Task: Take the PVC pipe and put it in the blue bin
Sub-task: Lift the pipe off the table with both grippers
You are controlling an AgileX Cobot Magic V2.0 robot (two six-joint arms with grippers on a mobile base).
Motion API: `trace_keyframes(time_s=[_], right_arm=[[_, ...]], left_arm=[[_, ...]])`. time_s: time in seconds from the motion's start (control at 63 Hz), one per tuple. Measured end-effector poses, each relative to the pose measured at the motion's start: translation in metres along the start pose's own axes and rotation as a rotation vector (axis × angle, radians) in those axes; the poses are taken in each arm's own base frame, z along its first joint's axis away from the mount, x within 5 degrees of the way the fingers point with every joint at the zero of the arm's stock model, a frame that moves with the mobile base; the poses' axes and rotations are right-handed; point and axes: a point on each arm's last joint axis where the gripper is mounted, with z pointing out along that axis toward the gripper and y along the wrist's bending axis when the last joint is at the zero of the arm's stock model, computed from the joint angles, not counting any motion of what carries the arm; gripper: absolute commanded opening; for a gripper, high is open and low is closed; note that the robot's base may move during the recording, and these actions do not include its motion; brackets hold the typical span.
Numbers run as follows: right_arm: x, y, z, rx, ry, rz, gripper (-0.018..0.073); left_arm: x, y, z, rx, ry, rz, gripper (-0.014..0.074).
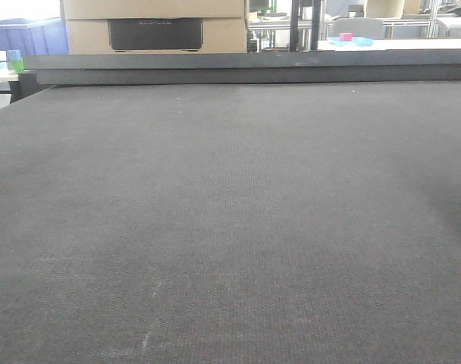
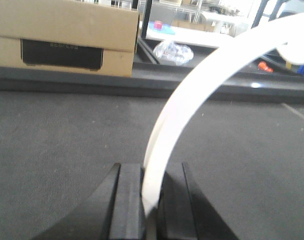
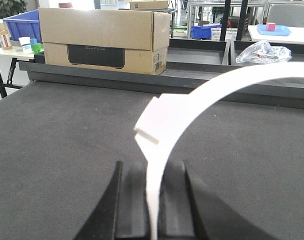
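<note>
In the left wrist view my left gripper (image 2: 151, 172) is shut on the end of a white curved PVC pipe (image 2: 192, 90), which arcs up and to the right above the dark mat. In the right wrist view my right gripper (image 3: 154, 170) is shut on the end of a white curved pipe (image 3: 202, 97) with a stepped notch, which also arcs up to the right. I cannot tell whether this is the same piece. A blue bin (image 3: 21, 24) stands at the far left behind the table and also shows in the front view (image 1: 26, 36). Neither gripper nor pipe shows in the front view.
A cardboard box (image 3: 104, 37) stands behind the table's raised black far edge (image 1: 253, 68). A clear plastic bag (image 3: 262, 51) lies to its right. A second small blue bin (image 3: 204, 31) is far back. The dark mat (image 1: 230, 227) spans the table.
</note>
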Motion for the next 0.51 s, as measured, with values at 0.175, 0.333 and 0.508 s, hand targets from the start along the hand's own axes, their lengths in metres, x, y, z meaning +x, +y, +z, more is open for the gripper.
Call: trace_keyframes(time_s=[0.175, 0.333, 0.508], right_arm=[[-0.001, 0.000, 0.000, -0.003, -0.016, -0.003, -0.0168], [-0.008, 0.002, 0.000, -0.025, -0.097, -0.003, -0.0168], [-0.012, 0.003, -0.001, -0.036, -0.136, -0.004, -0.0168]], left_arm=[[-0.005, -0.001, -0.011, 0.002, -0.034, 0.016, -0.0111], [-0.005, -0.001, -0.012, 0.002, -0.036, 0.020, -0.0111], [-0.005, -0.001, -0.012, 0.001, -0.036, 0.023, -0.0111]])
